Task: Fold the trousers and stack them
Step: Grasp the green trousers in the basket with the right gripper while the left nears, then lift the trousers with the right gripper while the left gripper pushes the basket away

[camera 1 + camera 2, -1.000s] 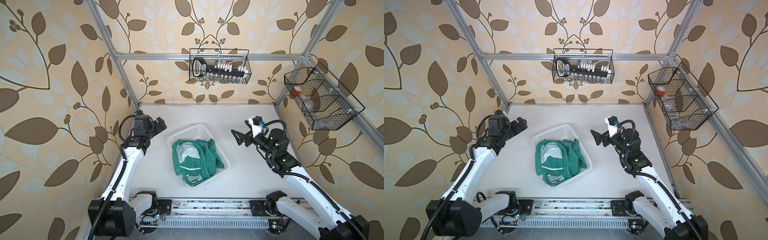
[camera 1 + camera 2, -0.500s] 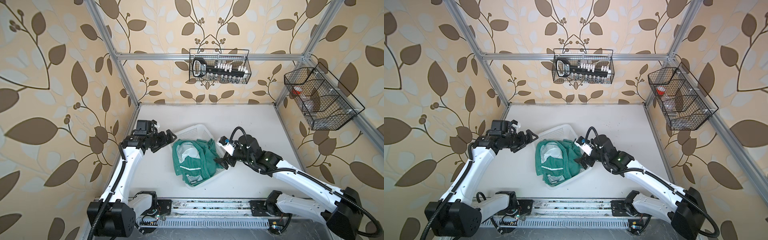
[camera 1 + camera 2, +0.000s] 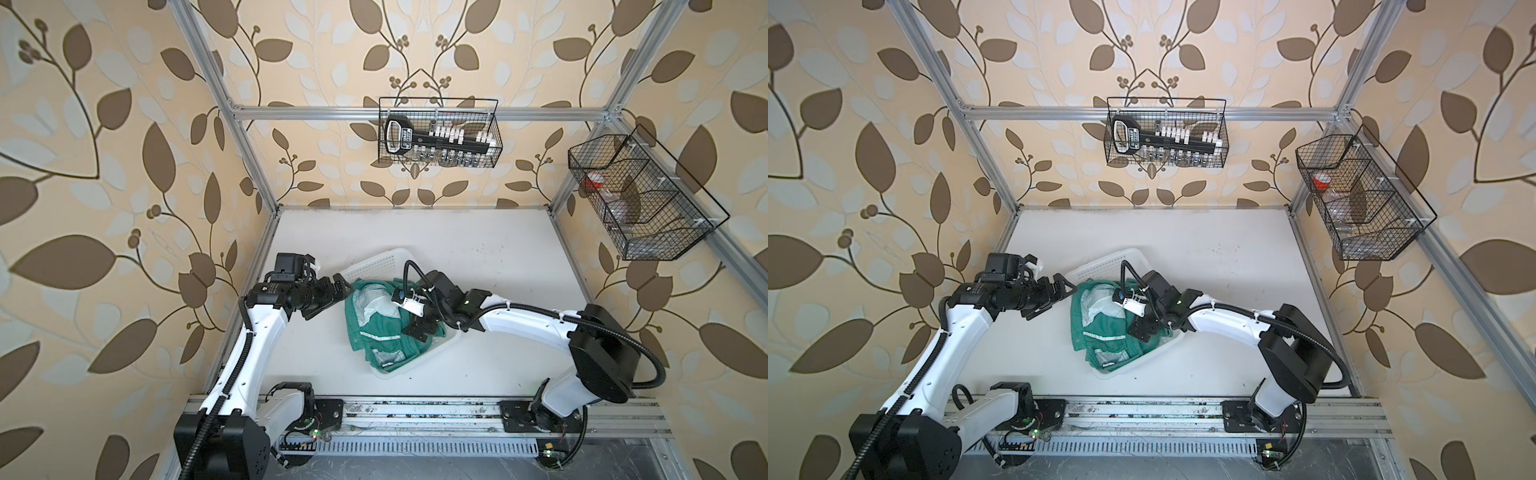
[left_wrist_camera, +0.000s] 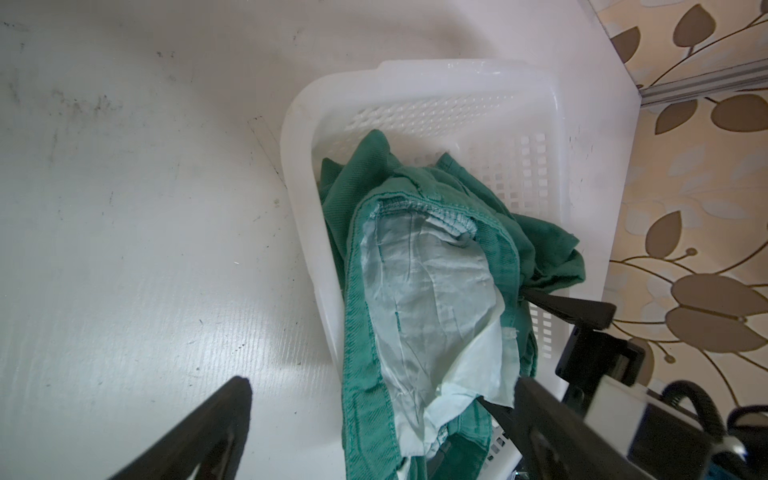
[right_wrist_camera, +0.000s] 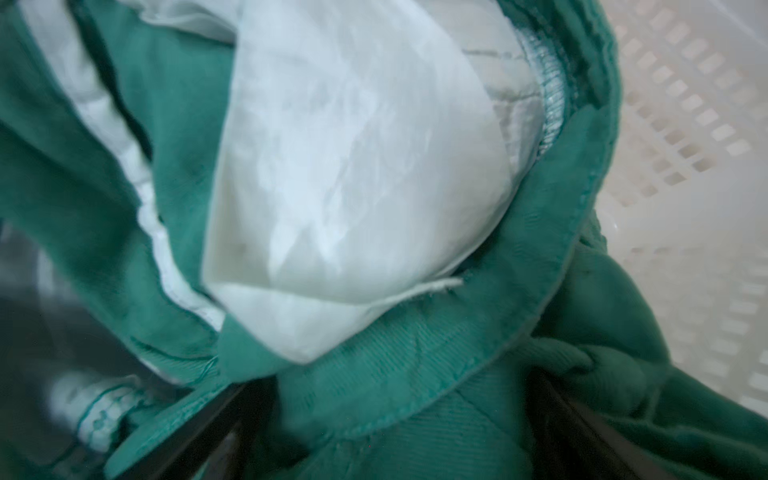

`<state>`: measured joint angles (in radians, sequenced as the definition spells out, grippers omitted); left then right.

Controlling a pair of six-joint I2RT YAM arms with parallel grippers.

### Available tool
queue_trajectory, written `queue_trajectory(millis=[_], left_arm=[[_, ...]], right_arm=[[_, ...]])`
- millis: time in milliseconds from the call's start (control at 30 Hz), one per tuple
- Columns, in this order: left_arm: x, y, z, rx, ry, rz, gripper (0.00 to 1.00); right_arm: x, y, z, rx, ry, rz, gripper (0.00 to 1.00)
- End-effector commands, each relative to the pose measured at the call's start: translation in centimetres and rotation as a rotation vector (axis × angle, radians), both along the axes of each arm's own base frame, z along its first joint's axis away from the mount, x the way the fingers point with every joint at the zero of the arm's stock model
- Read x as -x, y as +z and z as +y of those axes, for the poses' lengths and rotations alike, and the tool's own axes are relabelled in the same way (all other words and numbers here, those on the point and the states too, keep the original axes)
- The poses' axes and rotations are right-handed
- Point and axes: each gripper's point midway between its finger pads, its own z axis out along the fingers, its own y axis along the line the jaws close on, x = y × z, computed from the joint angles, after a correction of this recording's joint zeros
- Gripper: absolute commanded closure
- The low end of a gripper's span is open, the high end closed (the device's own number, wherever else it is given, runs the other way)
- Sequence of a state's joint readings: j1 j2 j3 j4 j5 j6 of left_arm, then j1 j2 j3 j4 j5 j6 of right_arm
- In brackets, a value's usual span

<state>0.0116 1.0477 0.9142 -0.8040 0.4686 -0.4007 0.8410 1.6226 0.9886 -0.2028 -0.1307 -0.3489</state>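
Observation:
The teal-green trousers (image 3: 380, 338) (image 3: 1102, 338) lie crumpled in the white perforated basket (image 3: 386, 258) (image 3: 1115, 259), with whitish pocket lining facing up. One part hangs over the basket's left rim (image 4: 307, 232). My left gripper (image 3: 332, 296) (image 3: 1055, 298) (image 4: 382, 390) hovers open at that rim, and the draped trousers (image 4: 361, 332) run between its spread fingers without touching them. My right gripper (image 3: 419, 331) (image 3: 1142, 331) (image 5: 390, 419) is down in the pile, open, with a green fold (image 5: 374, 386) lying between its wide-apart fingers. The basket wall (image 5: 685, 124) shows beside the cloth.
A black wire basket (image 3: 438, 133) holding tools hangs on the back wall. Another wire basket (image 3: 640, 199) hangs on the right wall. The arm rail (image 3: 415, 411) runs along the front edge. The white tabletop (image 3: 498, 249) extends behind and to the right of the basket.
My right arm swung in from the right and dropped its gripper into the trousers in the basket. My left gripper moved right to the basket's left rim. Both stayed open.

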Motion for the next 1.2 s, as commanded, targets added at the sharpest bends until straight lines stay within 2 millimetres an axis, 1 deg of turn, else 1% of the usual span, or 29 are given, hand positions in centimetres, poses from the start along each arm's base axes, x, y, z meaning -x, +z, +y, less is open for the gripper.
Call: queue_trajectory(millis=[0, 67, 167, 300, 333, 367, 400, 467, 533, 600, 667, 767, 800, 867, 900, 1000, 1100, 1167], left_arm=[[0.2, 0.2, -0.2, 0.000, -0.010, -0.011, 0.01], [0.2, 0.0, -0.2, -0.001, -0.008, -0.009, 0.01], [0.2, -0.2, -0.2, -0.001, -0.009, -0.005, 0.01], [0.2, -0.6, -0.2, 0.001, -0.009, 0.001, 0.01], [0.2, -0.7, -0.2, 0.001, -0.009, 0.004, 0.01], [0.2, -0.8, -0.2, 0.000, -0.008, 0.009, 0.01], [0.2, -0.9, -0.2, -0.002, -0.008, 0.011, 0.01], [0.2, -1.2, -0.1, -0.004, -0.005, 0.016, 0.01], [0.2, -1.4, -0.1, -0.007, -0.003, 0.021, 0.01], [0.1, -1.7, 0.1, -0.012, 0.007, 0.026, 0.01], [0.0, -1.9, 0.2, -0.014, 0.024, 0.031, 0.01], [-0.3, -2.2, 0.9, -0.033, 0.073, 0.039, 0.01], [-0.4, -2.3, 1.2, -0.040, 0.096, 0.041, 0.01], [-0.6, -2.5, 1.8, -0.058, 0.146, 0.046, 0.03], [-0.7, -2.5, 2.1, -0.065, 0.167, 0.045, 0.03], [-1.1, -2.6, 2.5, -0.061, 0.210, 0.038, 0.08], [-1.3, -3.1, 2.7, -0.060, 0.235, 0.053, 0.16], [-1.6, -3.5, 2.3, -0.034, 0.239, 0.061, 0.21]], right_arm=[[-1.5, -0.5, 0.8, -0.033, -0.028, 0.014, 0.00], [-1.2, -1.3, 1.4, -0.060, -0.031, 0.071, 0.00], [-0.4, -2.8, 2.2, -0.054, -0.030, 0.107, 0.00], [-0.3, -4.8, 2.7, -0.057, -0.057, 0.154, 0.00], [-0.2, -5.1, 2.9, -0.063, -0.054, 0.165, 0.02], [-0.2, -5.6, 3.0, -0.060, -0.061, 0.177, 0.07], [-0.3, -5.9, 3.1, -0.060, -0.068, 0.182, 0.14], [-0.4, -6.3, 3.2, -0.062, -0.078, 0.192, 0.34], [-0.3, -5.9, 3.6, -0.084, -0.075, 0.199, 0.51], [-0.4, -4.6, 4.0, -0.120, -0.065, 0.199, 0.68], [-0.6, -2.6, 4.3, -0.159, -0.060, 0.172, 0.82], [-1.1, 1.4, 4.4, -0.222, -0.058, 0.120, 0.92], [-1.3, 2.6, 4.2, -0.243, -0.062, 0.105, 1.00], [-1.4, 5.8, 3.7, -0.292, -0.065, 0.062, 1.00], [-1.4, 7.0, 3.4, -0.308, -0.064, 0.046, 1.00], [-1.4, 11.5, 2.0, -0.358, -0.066, -0.006, 1.00], [-1.4, 16.1, 0.1, -0.409, -0.086, -0.083, 1.00], [-1.4, 19.5, -1.6, -0.443, -0.108, -0.148, 1.00]])
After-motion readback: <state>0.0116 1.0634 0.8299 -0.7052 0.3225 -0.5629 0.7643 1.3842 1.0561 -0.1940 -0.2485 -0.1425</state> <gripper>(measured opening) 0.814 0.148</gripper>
